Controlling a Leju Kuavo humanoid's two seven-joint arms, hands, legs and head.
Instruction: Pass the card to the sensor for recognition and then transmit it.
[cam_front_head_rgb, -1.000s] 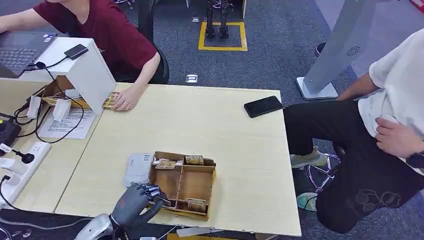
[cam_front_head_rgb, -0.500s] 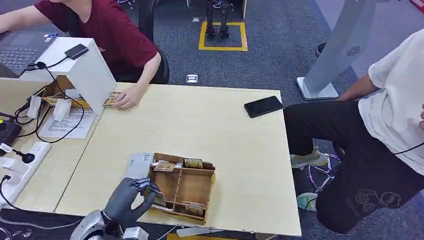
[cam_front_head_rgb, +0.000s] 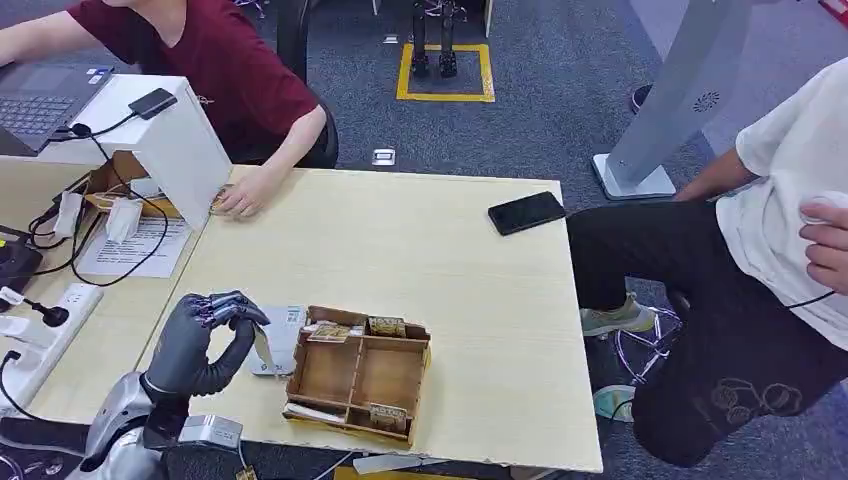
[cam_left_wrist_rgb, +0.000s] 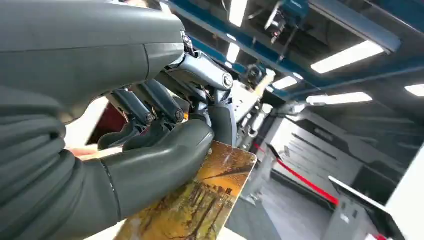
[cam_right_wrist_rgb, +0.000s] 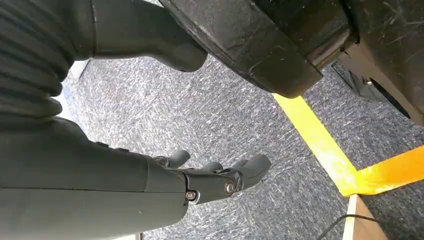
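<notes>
Card (cam_left_wrist_rgb: 200, 200), printed w/ a yellow-brown landscape, was pinched between thumb and fingers (cam_left_wrist_rgb: 165, 117) of the left hand (cam_front_head_rgb: 205, 345); in the head view it (cam_front_head_rgb: 263, 347) showed as a thin pale edge hanging from the fingertips. Card was held above the bench (cam_front_head_rgb: 450, 250), over the white sensor pad (cam_front_head_rgb: 280, 335), beside the wooden divided tray (cam_front_head_rgb: 360, 375); whether card touched the pad could not be told. Tray lay near the bench's front edge w/ more cards standing in its compartments.

Right hand (cam_right_wrist_rgb: 200, 180) hung off the bench over grey carpet (cam_right_wrist_rgb: 225, 115) w/ yellow floor tape (cam_right_wrist_rgb: 325, 150); fingers loosely extended and apart, holding nothing.

Far side of bench: black phone (cam_front_head_rgb: 526, 212) near the right edge. At far left corner, a person in a dark red shirt (cam_front_head_rgb: 215, 60) rested a hand (cam_front_head_rgb: 240, 195) on the bench beside a white box-shaped stand (cam_front_head_rgb: 170, 135), w/ a small black cabled device on top. Adjoining bench at left carried cables, a sheet of paper (cam_front_head_rgb: 135, 250) and a white power strip (cam_front_head_rgb: 45, 325). A second person, white shirt (cam_front_head_rgb: 790, 180) and dark trousers, sat right of the bench, well apart from the card.
</notes>
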